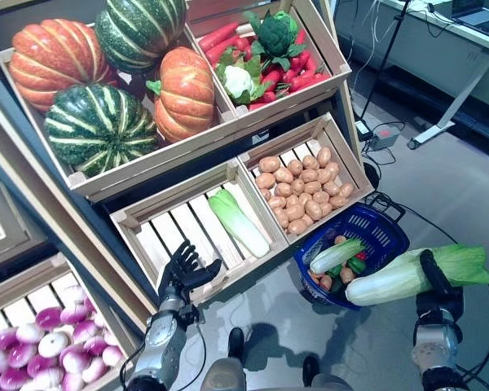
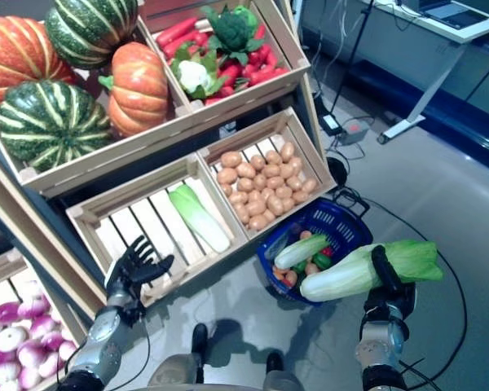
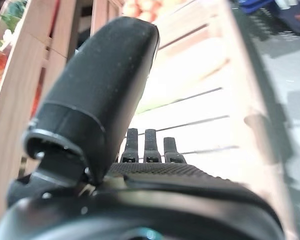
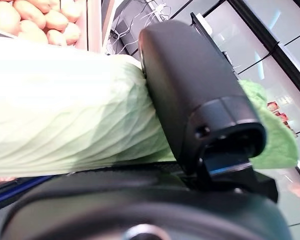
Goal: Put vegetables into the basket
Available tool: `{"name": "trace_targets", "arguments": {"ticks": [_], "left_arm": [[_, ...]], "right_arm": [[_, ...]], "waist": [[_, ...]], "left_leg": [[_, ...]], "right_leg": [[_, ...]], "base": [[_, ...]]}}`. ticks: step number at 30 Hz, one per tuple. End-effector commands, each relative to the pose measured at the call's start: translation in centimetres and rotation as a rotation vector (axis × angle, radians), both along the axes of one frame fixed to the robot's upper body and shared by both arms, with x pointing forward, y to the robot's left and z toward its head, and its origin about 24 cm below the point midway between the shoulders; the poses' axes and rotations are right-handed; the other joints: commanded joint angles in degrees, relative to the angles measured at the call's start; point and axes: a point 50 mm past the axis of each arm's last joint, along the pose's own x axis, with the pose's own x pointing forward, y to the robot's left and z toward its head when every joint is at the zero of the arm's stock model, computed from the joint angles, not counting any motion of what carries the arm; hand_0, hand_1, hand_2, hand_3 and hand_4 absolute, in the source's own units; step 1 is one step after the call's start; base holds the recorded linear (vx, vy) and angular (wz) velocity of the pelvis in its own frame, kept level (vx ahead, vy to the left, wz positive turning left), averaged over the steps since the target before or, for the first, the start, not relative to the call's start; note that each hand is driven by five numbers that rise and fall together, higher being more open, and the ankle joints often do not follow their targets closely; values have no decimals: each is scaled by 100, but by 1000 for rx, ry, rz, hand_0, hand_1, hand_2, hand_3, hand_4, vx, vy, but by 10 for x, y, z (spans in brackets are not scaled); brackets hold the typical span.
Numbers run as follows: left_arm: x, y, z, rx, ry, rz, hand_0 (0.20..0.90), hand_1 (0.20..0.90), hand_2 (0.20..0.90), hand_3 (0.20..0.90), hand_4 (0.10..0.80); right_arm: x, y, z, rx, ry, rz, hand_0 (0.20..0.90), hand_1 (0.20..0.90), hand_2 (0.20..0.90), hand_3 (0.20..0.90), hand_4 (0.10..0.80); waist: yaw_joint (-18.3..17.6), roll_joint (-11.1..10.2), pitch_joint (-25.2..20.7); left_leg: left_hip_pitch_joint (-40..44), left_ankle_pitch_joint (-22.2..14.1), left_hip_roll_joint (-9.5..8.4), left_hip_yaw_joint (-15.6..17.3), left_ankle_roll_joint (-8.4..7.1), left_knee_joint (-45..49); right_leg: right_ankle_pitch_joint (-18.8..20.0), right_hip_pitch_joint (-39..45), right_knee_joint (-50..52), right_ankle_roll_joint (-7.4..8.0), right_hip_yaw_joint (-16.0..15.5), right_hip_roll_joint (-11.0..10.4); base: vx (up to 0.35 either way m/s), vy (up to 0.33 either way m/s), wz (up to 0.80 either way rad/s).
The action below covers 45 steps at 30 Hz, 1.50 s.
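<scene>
In the right hand (image 1: 437,281), just beside the blue basket (image 1: 385,236), lies a long napa cabbage (image 1: 407,274), the dark thumb curled over its middle and clamping it against the palm. Its long axis runs nearly level across the hand: the white stalk end points toward the basket and overhangs its near rim, while the ruffled green leaf end sticks out the other side of the hand, away from the crates. In the right wrist view the thumb covers a band of the cabbage and the fingers beneath it are hidden.

The basket sits on the floor beyond the stalk end, already holding a smaller cabbage (image 1: 336,255) and some small red, green and orange vegetables, too small and crowded to name. The held cabbage cuts off part of the near rim.

The left hand (image 1: 183,270) hovers well apart from the right hand, at the front edge of a slatted crate (image 1: 155,239), fingers spread and empty. Beyond its fingertips another cabbage (image 1: 237,221) lies in that crate. Past the right hand and basket is a crate of potatoes (image 1: 301,189); higher up are pumpkins (image 1: 106,73). Purple-and-white turnips (image 1: 41,342) are cut off by the view's edge beside the left arm.
</scene>
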Motion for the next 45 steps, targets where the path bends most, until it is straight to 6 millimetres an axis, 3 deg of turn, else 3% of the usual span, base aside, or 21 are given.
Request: {"name": "trace_targets", "arguments": {"ticks": [1, 2, 4, 5, 6, 7, 9, 12, 19, 24, 28, 35, 41, 45], "left_arm": [[27, 0, 58, 166, -293, -125, 900, 900, 900, 900, 800], [25, 3, 58, 181, -288, -124, 900, 900, 900, 900, 800], [26, 8, 60, 196, -281, -120, 900, 900, 900, 900, 800], [29, 9, 63, 196, -284, -108, 900, 900, 900, 900, 800], [37, 8, 72, 195, -318, -95, 900, 900, 900, 900, 800], [42, 6, 77, 199, -335, -101, 900, 900, 900, 900, 800], [47, 3, 79, 176, -326, -100, 900, 900, 900, 900, 800], [48, -3, 80, 175, -332, -139, 900, 900, 900, 900, 800], [37, -6, 86, 232, -375, -246, 900, 900, 900, 900, 800], [51, -11, 116, 201, -517, -267, 900, 900, 900, 900, 800], [61, -24, 149, 177, -704, -257, 900, 900, 900, 900, 800], [69, -41, 185, 201, -862, -244, 900, 900, 900, 900, 800], [71, -49, 192, 205, -884, -276, 900, 900, 900, 900, 800], [69, -48, 191, 201, -882, -264, 900, 900, 900, 900, 800]], "right_arm": [[23, -17, 58, -234, -194, -80, 300, 300, 300, 300, 400], [26, -20, 62, -254, -195, -81, 300, 300, 300, 300, 400], [36, -22, 72, -278, -208, -76, 300, 300, 300, 300, 400], [46, -21, 83, -298, -219, -65, 300, 300, 300, 300, 400], [72, -14, 106, -358, -240, -37, 300, 300, 300, 300, 400], [83, -12, 119, -402, -237, -42, 300, 300, 300, 300, 400], [94, -11, 133, -453, -233, -52, 300, 300, 300, 300, 400], [100, -14, 146, -509, -207, -63, 300, 300, 300, 300, 400], [100, -47, 169, -719, -40, -72, 300, 300, 300, 300, 400], [115, -49, 199, -820, -59, -35, 300, 300, 300, 300, 400], [128, -44, 223, -838, -109, -50, 300, 300, 300, 300, 400], [144, -30, 235, -742, -185, -35, 300, 300, 300, 300, 400], [148, -26, 234, -637, -250, -25, 300, 300, 300, 300, 400], [151, -23, 250, -663, -268, -43, 300, 300, 300, 300, 400]], "waist": [[-9, -246, -477], [13, -214, -452], [93, -168, -440], [159, -153, -424], [228, -126, -379], [225, -112, -350], [252, -125, -340], [345, -201, -382], [609, -229, -405], [662, -43, 163], [562, 94, 813], [409, 253, 1315], [346, 356, 1480], [332, 452, 1480]], "left_leg": [[67, -279, -161, -41, -56, 235], [181, -321, -144, 35, -54, 176], [253, -348, -42, 97, -108, 118], [266, -383, 22, 139, -167, 98], [231, -454, 86, 161, -199, 51], [160, -453, 118, 102, -172, 51], [98, -419, 172, 97, -171, 65], [54, -378, 281, 171, -247, 71], [-22, -393, 413, 75, -444, 375], [-852, -572, 361, -251, -567, 1484], [-1862, -1107, 284, -313, -453, 2895], [-3272, -2068, 105, -387, -158, 4927], [-3877, -2479, -15, -441, -54, 5787], [-4251, -2544, -18, -416, -23, 6054]], "right_leg": [[581, -455, 1543, 86, -577, -349], [704, -660, 1705, 112, -712, -461], [585, -695, 1389, 98, -876, -535], [662, -675, 1050, 112, -1009, -604], [917, -767, 584, 170, -1052, -681], [817, -795, 522, 164, -877, -572], [839, -803, 452, 151, -841, -534], [826, -649, 250, 149, -1056, -511], [685, -325, 109, 56, -1391, -458], [258, -887, 1121, -78, -1455, -620], [-236, -1960, 2633, -273, -1345, -866], [-973, -3630, 4865, -455, -892, -1263], [-1224, -4378, 5665, -455, -624, -1430], [-1252, -4851, 5947, -459, -528, -1471]], "base": [[79, 17, -13], [64, -22, -26], [33, -109, -38], [-72, -225, -54], [-89, -237, -50], [-72, -225, -46], [7, -174, -18], [47, -136, 23], [95, -110, 14], [-193, -28, 13], [-299, -2, 11], [-148, 33, 21], [-31, 13, 3], [-17, 25, 0]]}}
